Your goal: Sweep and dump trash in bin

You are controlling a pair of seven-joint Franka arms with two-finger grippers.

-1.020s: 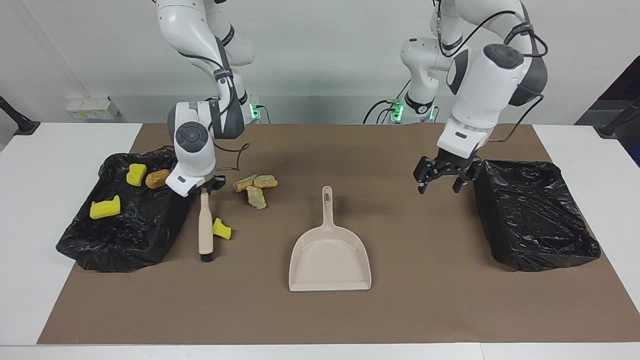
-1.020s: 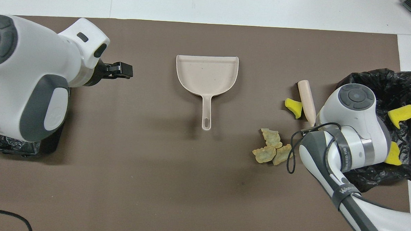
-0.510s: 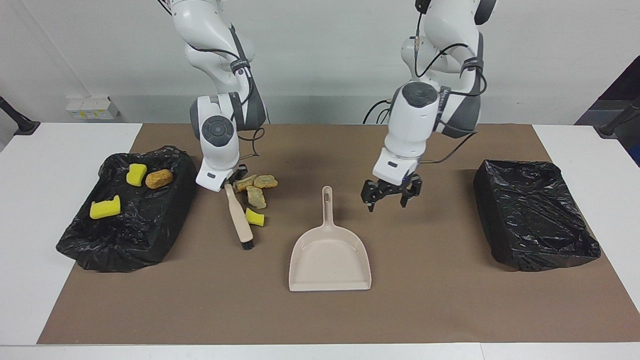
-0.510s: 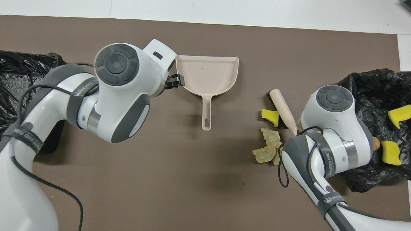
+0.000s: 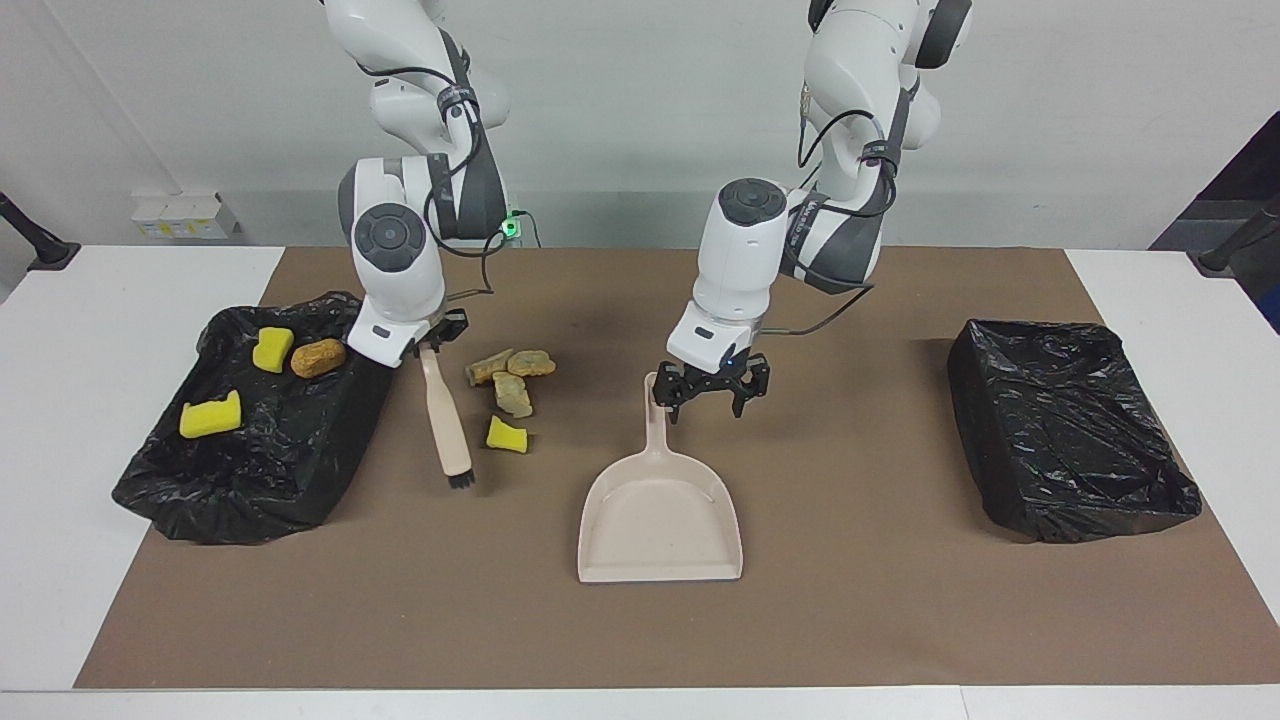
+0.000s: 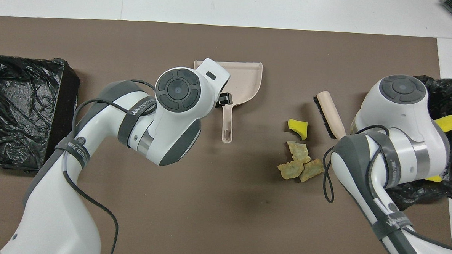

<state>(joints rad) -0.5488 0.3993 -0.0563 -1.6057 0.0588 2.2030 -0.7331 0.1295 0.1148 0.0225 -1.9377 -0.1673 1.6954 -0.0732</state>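
Presently listed: left end effector, spread wide and empty, hung over the handle of the beige dustpan, whose pan lies flat mid-mat with its mouth turned away from the robots. Right end effector, clamped on the handle of the beige brush, which is slanted down with its bristles well clear of the brown mat. Trash: three tan lumps clustered on the mat, between the brush and the dustpan handle; one yellow sponge chunk just beside them, farther from the robots; two more yellow chunks and a brown lump are seen lying on the crumpled black bag at the right arm's end of the tabletop. A black-lined bin is set at the left arm's end, and nothing is seen in it. Step judged in hand: the dustpan handle to be taken up. It is best gripped squarely across the narrow shaft, near the hanging hole, with the fingers lowered either side before closing, so that the pan is not pushed askew. The pan's mouth would then need to be turned toward the loose scraps and its lip kept pressed to the mat, lest the lumps be swept under it.
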